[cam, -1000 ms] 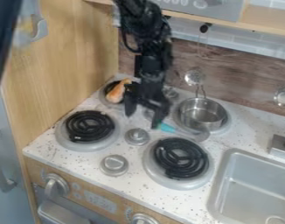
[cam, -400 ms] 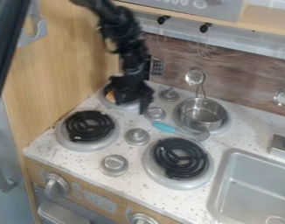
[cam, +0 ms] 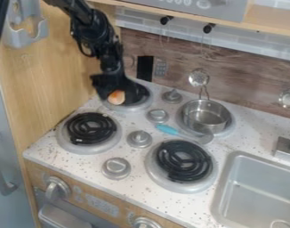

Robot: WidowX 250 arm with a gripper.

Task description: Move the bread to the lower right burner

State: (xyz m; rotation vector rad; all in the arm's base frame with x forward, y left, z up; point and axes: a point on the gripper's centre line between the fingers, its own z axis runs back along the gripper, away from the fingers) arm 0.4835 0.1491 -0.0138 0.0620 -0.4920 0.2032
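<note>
Taking the middle knob [cam: 139,139] as the centre of a clock, the arm [cam: 94,33] is coming in from 11 o'clock, and the gripper [cam: 114,91] is hanging low over the burner [cam: 129,107] near 12 o'clock. The bread [cam: 116,97] is sitting at that burner, toward its 8 o'clock side, with the dark gripper partly covering it. I cannot tell whether the jaws are standing apart, closing together or clamping on the bread.

The lower right burner [cam: 183,161] is lying at 4 o'clock, its black coil showing in full, so the bread is sitting well apart from it. Another burner [cam: 90,129] is lying at 9 o'clock. At 2 o'clock a metal pot [cam: 205,116] is resting on the fourth burner [cam: 230,124], its handle pointing toward 12. Between the pot and the lower right burner, a spatula [cam: 167,129] with a blue handle is lying on the white counter [cam: 70,158].

Two more knobs are standing toward 1 o'clock, and one is standing at 7. The sink [cam: 254,191] is opening out farther off at 4 o'clock, with the tap [cam: 288,149] rising at 3. On the back wall, a strainer [cam: 198,78] is hanging at 1 o'clock.
</note>
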